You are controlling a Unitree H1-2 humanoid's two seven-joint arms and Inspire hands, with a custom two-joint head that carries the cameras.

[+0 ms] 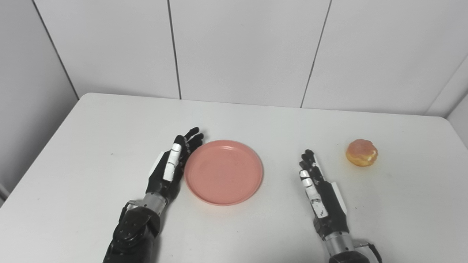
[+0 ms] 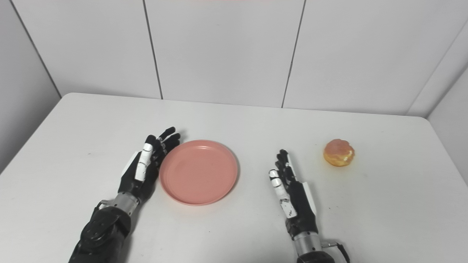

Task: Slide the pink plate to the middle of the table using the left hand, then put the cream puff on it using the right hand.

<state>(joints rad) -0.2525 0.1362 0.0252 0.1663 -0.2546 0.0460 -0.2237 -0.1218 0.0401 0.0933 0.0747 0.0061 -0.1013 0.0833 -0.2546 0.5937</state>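
Left eye view: left hand fingers extended, flat against pink plate at bench middle. Right hand open, empty. Cream puff toward right edge. Risk: soft puff squashing under firm squeeze.
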